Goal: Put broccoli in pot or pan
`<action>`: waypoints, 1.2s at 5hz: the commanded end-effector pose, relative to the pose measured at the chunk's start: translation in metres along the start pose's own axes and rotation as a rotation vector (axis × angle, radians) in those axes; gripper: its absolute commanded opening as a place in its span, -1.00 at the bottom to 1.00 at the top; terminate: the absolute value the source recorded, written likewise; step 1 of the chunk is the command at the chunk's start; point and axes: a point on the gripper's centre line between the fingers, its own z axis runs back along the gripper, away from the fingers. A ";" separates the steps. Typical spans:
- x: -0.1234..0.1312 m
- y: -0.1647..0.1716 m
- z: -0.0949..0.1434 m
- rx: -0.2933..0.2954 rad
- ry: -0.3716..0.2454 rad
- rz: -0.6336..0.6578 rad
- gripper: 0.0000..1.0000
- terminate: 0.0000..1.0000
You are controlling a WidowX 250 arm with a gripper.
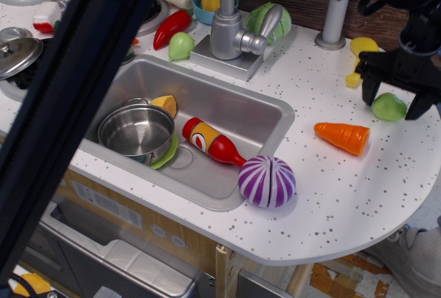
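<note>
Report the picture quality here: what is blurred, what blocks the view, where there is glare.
In observation.image, a dark blurred bar close to the lens cuts diagonally across the left side, hiding part of the stove; the pot shows bright reflections on its steel; the gripper straddling the broccoli is sharp enough, jaws spread; lighting is even with soft shadows.

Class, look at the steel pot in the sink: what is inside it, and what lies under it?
The pot looks empty; only its shiny floor shows. A green plate pokes out from under its right edge. The rest of the plate is covered.
</note>
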 end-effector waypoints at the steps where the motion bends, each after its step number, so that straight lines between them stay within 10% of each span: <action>1: 0.016 0.005 0.011 -0.045 -0.067 -0.001 -1.00 -1.00; 3: 0.015 0.027 0.043 0.015 -0.015 0.000 -1.00 -1.00; 6: -0.037 0.156 0.116 0.198 0.042 0.121 -1.00 -1.00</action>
